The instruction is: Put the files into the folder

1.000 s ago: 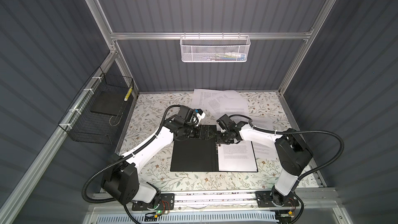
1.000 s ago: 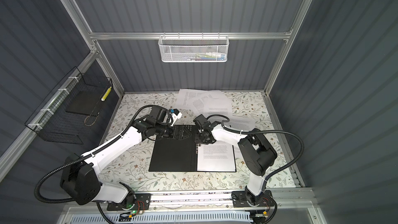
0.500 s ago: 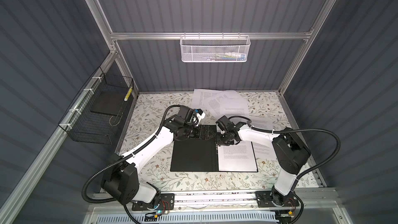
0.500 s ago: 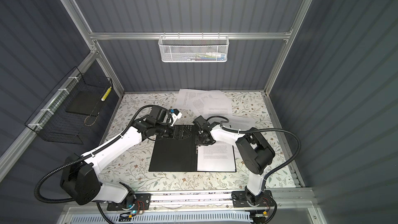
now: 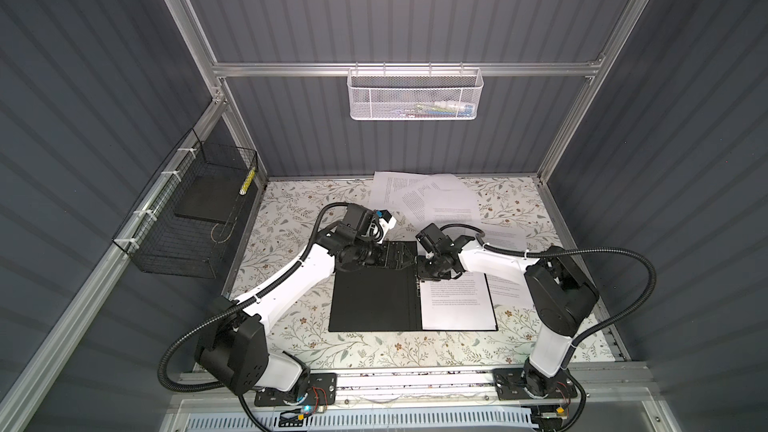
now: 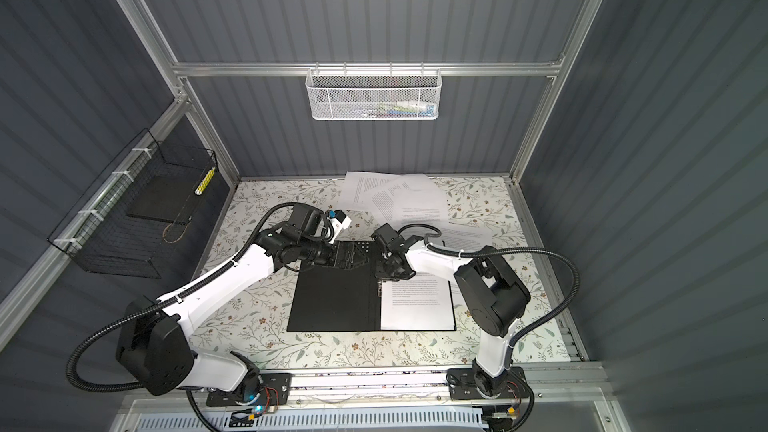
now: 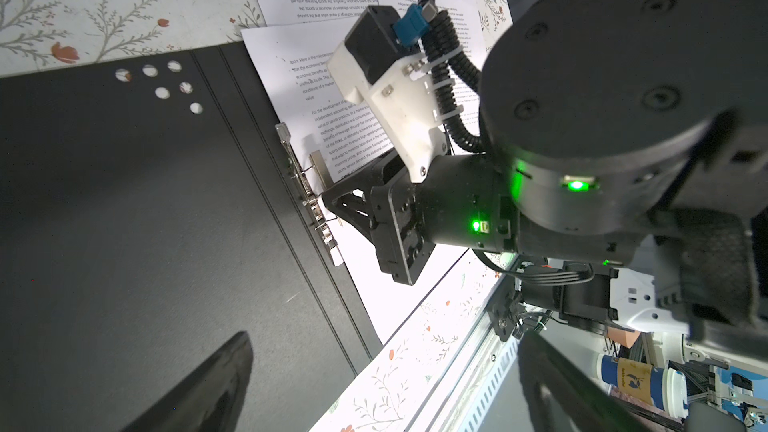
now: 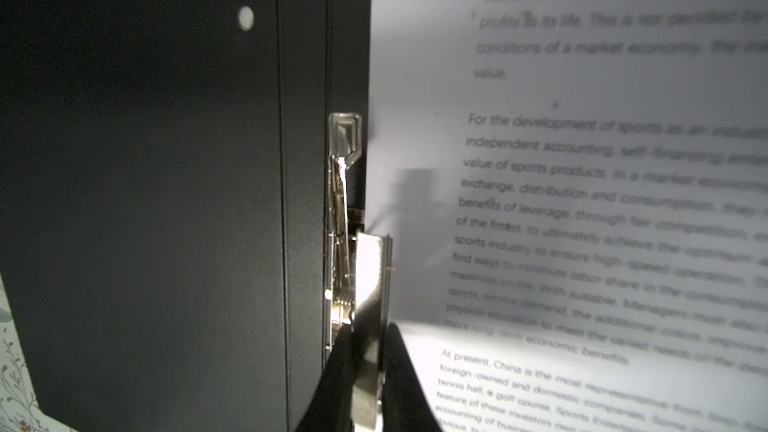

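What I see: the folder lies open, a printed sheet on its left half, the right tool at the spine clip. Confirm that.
Not quite. The printed sheet lies on the right half of the folder, not the left; both top views show it. The right tool is at the spine clip.

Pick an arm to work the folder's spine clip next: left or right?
Right. The right fingers pinch the metal clip beside the filed sheet; the left fingers hang open over the folder, on its bare cover.
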Motion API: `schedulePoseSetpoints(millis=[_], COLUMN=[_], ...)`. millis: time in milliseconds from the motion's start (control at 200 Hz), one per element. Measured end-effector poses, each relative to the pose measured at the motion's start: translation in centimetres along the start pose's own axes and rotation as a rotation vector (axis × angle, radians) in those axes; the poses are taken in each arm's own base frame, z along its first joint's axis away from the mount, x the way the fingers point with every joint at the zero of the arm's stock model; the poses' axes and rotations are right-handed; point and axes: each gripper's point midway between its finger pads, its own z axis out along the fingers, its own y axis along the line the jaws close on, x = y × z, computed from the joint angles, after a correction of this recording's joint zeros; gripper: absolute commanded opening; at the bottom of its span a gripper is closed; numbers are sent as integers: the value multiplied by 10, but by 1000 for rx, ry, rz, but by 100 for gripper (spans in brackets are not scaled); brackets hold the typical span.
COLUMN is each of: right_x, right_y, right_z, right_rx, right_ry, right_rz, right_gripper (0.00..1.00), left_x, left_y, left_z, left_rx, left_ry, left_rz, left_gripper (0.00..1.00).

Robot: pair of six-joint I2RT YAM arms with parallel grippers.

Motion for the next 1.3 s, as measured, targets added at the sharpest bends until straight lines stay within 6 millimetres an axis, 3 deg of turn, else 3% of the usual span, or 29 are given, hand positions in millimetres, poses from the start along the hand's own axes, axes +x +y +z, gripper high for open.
schedulePoseSetpoints(millis=[395,855,1231,1301], right_x=[7,-12,-22,-23], right_y=[46,106,128,131], right_z=[6,17,28,31], right_rx=[-73,-192,-208,-204], right_ry=[19,-36,-54,-52], right_rz=[-21,88,149,152], right_gripper=[6,4,5,9], left_x=[-3,-4,-2,-2], left_y=[1,-2,11,14], left_z=[-3,-19,-31,-32], left_rx=[-2,-3,-54,-67], left_ry=[-11,-39,-59,-61], left_rz=[-3,-3,-30,-36], left_gripper=[100,100,100,100])
